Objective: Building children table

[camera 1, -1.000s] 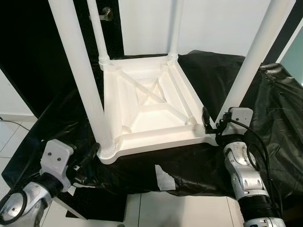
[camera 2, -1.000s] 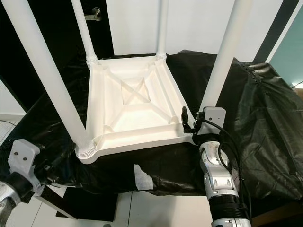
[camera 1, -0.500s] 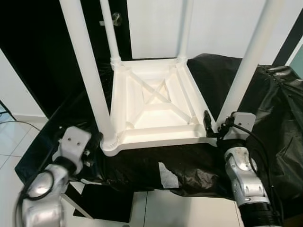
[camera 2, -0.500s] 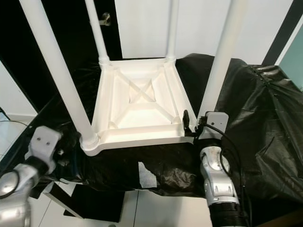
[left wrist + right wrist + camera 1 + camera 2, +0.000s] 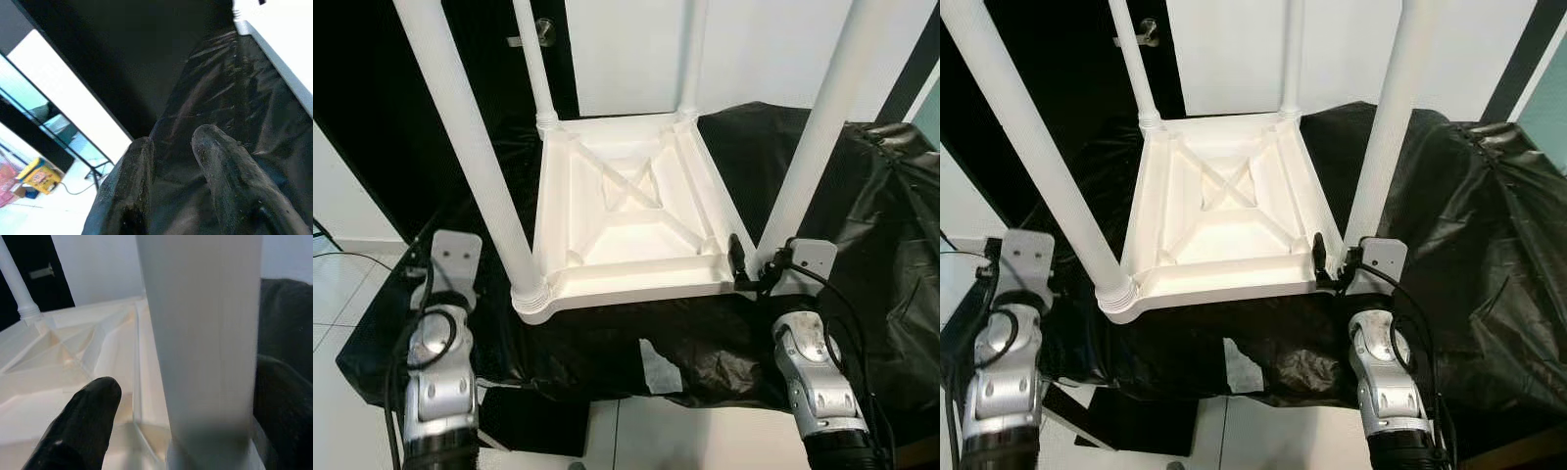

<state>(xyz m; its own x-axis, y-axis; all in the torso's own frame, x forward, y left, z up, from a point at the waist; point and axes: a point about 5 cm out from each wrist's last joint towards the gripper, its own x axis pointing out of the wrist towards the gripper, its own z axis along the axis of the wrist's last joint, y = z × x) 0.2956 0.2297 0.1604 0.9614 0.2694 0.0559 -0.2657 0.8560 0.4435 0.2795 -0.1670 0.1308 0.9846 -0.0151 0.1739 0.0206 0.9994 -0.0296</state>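
**Open gripper around one leg of an inverted children's table**

Inverted white children's table rests on black plastic sheeting, legs cropped above. Right gripper straddles the near-right leg; contact unclear. Left gripper, slightly parted, empty, over sheeting.

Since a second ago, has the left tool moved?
Yes. The left tool has swung from pointing in toward the near-left leg of the upturned table to pointing forward along the black sheet, away from that leg.
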